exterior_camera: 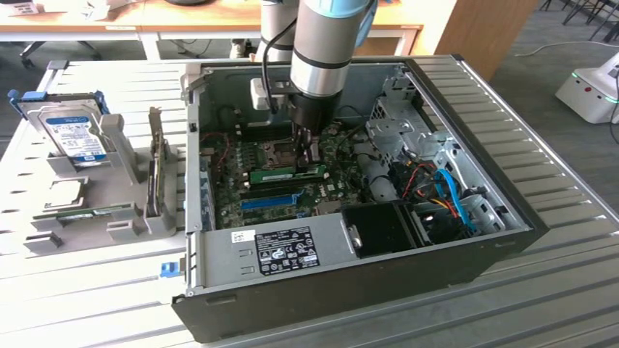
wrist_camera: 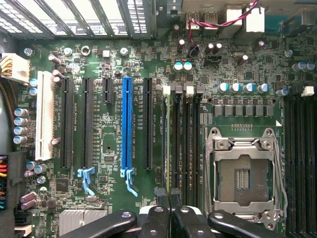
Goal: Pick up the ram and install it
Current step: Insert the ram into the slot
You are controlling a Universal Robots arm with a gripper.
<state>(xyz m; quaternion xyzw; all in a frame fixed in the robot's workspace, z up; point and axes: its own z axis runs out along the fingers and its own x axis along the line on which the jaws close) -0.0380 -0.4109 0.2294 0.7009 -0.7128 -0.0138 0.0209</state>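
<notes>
In the exterior view, an open PC case (exterior_camera: 503, 181) lay on its side on a slatted table (exterior_camera: 561, 290). The arm (exterior_camera: 329, 43) reached straight down into it. The gripper (exterior_camera: 312, 158) stood over the motherboard (exterior_camera: 227, 163), its tips partway along the ram (exterior_camera: 285, 174), towards the exterior view's right. The ram sat on edge along a memory slot near the middle of the board, just behind the blue slot (exterior_camera: 271, 200). A black fan shroud (exterior_camera: 387, 228) sat midway along the case's near side. Outside the case, on the exterior view's left, a grey rack (exterior_camera: 126, 217) held a hard drive (exterior_camera: 77, 134).

In the wrist view, the camera looked straight down on the motherboard (wrist_camera: 223, 64). The gripper (wrist_camera: 168, 194) had its two fingers (wrist_camera: 161, 194) clenched almost together, with only a thin line between them. The ram (wrist_camera: 173, 139) appeared edge-on as a narrow pale strip standing in one of the black memory slots (wrist_camera: 195, 144). It ran past the fingertips, which met it partway along. I could not tell whether the ram was pinched between the tips or merely touched by them. The blue slot (wrist_camera: 127, 124) lay to one side of the ram, with a black slot between them. The CPU socket (wrist_camera: 245, 173) lay on the ram's other side, past the remaining memory slots. A white slot (wrist_camera: 45, 116) stood well apart, beyond the blue one.
</notes>
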